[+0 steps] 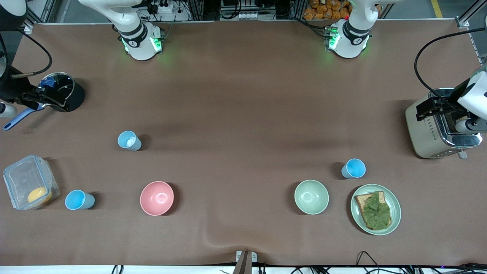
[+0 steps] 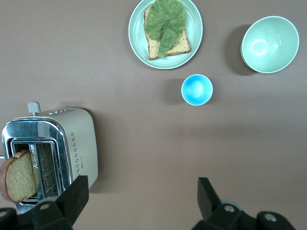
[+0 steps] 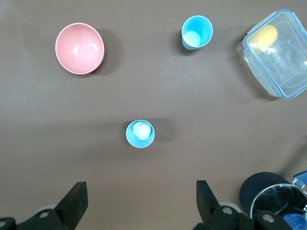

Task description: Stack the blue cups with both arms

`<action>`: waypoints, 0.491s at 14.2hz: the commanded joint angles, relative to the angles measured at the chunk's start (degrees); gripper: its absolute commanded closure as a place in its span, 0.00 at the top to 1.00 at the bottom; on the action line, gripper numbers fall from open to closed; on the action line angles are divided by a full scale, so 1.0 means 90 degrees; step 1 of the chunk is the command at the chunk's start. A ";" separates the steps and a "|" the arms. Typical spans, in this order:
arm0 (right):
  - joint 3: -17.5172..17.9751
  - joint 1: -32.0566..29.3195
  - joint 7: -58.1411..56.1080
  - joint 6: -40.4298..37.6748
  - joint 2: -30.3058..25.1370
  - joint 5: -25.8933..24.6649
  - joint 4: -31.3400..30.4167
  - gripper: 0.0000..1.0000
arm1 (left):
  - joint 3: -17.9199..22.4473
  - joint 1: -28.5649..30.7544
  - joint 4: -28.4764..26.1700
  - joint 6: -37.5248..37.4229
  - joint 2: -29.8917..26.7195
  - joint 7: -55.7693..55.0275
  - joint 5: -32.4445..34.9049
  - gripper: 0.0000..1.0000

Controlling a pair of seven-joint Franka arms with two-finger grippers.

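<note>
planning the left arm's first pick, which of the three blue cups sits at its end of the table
The blue cup beside the plate of toast, just farther from the front camera than that plate. The other two cups stand toward the right arm's end.

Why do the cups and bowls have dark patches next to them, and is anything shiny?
Front view: overhead light gives each blue cup and the pink bowl a soft shadow on the table, and green lights glow at the arm bases. Left wrist view: the toaster's metal top glints, and the green bowl shows a bright spot. Right wrist view: the plastic box reflects light.
</note>
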 commanded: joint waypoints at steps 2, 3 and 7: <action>-0.0011 0.0012 0.0092 -0.0070 -0.0004 0.0034 0.0047 1.00 | -0.0081 0.0046 -0.0049 0.0021 -0.0106 -0.0094 0.0051 1.00; -0.0011 0.0012 0.0092 -0.0070 -0.0004 0.0034 0.0057 1.00 | -0.0081 0.0046 -0.0030 0.0021 -0.0096 -0.0084 0.0051 1.00; -0.0011 0.0012 0.0092 -0.0070 -0.0004 0.0034 0.0047 1.00 | -0.0081 0.0017 -0.0039 0.0001 -0.0096 -0.0191 0.0051 1.00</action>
